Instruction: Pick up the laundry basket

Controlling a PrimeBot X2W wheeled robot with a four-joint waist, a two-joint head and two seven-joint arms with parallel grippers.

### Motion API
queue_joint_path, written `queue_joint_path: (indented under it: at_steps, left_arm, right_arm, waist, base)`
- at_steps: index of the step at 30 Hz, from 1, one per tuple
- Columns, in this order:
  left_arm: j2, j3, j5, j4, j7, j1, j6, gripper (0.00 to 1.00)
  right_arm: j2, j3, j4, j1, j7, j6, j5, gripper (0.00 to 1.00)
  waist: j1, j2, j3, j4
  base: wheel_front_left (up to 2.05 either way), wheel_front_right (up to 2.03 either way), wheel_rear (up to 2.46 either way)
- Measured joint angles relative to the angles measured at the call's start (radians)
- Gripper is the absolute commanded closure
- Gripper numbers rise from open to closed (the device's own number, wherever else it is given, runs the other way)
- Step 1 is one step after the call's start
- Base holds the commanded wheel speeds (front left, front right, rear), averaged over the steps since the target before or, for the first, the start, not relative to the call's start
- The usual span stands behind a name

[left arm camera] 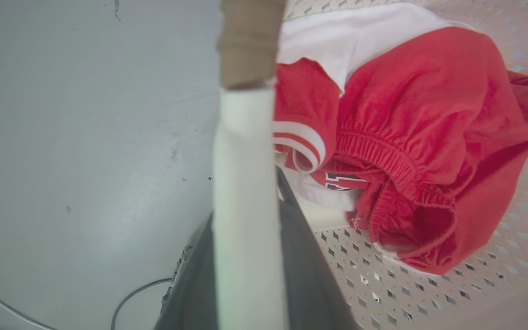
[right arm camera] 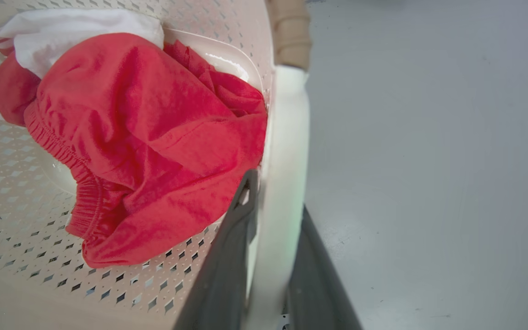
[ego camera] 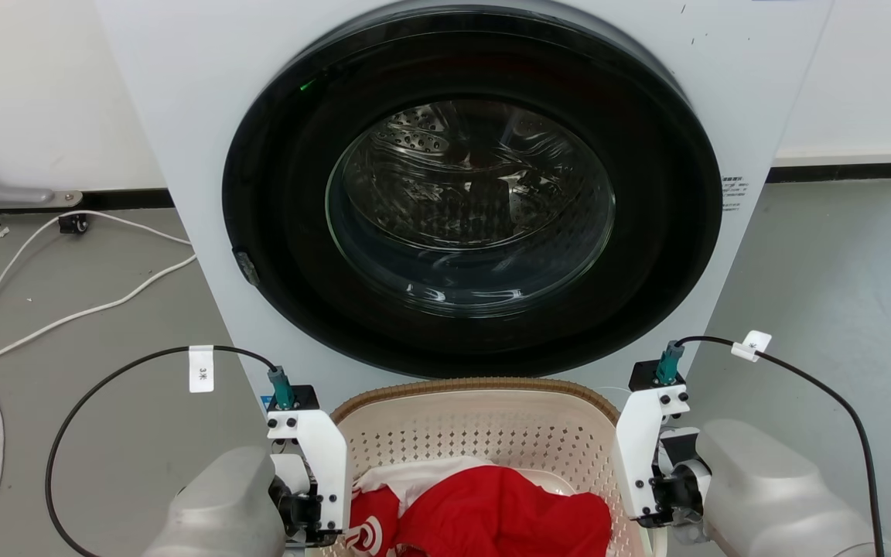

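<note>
Head view: a white washing machine (ego camera: 182, 155) with a round, glossy black door (ego camera: 472, 193) and a glass porthole showing the perforated steel drum stands on a smooth grey floor (ego camera: 66, 433) against a white wall. White cables (ego camera: 66, 313) trail over the floor near the machine's left corner. The laundry basket (ego camera: 476, 433), cream plastic pierced with small diamond holes under a brown woven-look rim, is at the foot of the machine, directly below the door. It holds a crumpled red garment (ego camera: 492, 514) and a bit of white cloth. The two white wrist mounts (ego camera: 310, 464) (ego camera: 650, 456) flank the basket at its left and right edges.

Left wrist view: the left gripper (left arm camera: 245, 197) straddles the basket's smooth white side handle (left arm camera: 245, 151), one dark finger against each face, nearly closed on it. The red garment, with a gathered elastic hem, lies against the basket's wall just inside that edge.

Right wrist view: the right gripper (right arm camera: 275, 192) likewise pinches the opposite white handle (right arm camera: 287, 128) between its two fingers, the red cloth touching the inner finger.
</note>
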Motion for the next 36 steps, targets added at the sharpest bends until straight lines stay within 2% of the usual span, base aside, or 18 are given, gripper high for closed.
queue_joint_path:
  at_steps: [36]
  left_arm:
    - [0.002, -0.021, -0.034, 0.001, 0.0, 0.004, 0.0, 1.0]
  right_arm:
    - [0.001, 0.008, 0.003, -0.006, 0.066, 0.0, 0.017, 1.0]
  waist:
    - [0.0, 0.0, -0.001, 0.001]
  base:
    - [0.0, 0.0, 0.0]
